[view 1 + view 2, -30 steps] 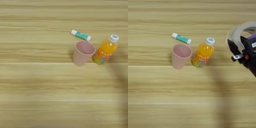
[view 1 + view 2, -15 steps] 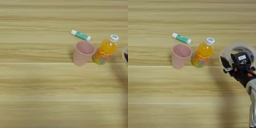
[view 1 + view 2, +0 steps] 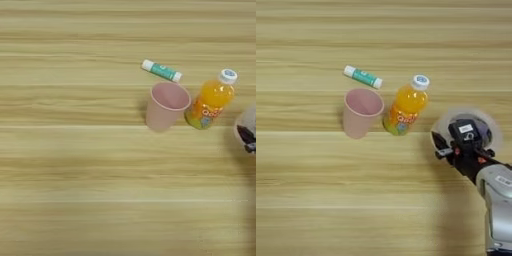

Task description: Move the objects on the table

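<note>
A pink cup [image 3: 361, 112] stands upright in the middle of the wooden table [image 3: 316, 200]. An orange drink bottle [image 3: 405, 107] with a white cap stands just to its right, almost touching it. Right of the bottle my right gripper [image 3: 455, 145] comes in from the lower right, its black fingers shut on the rim of a clear tape roll [image 3: 491, 126]. The roll sits low over the table, a short gap from the bottle. In the left eye view only the roll's edge [image 3: 247, 121] shows at the right border.
A small green and white tube [image 3: 363, 77] lies on its side just behind the cup. My silver forearm [image 3: 500, 205] fills the lower right corner.
My gripper has lowered the tape roll almost straight down toward the table, ending close to the bottle's right. Cup, bottle and tube have not moved.
</note>
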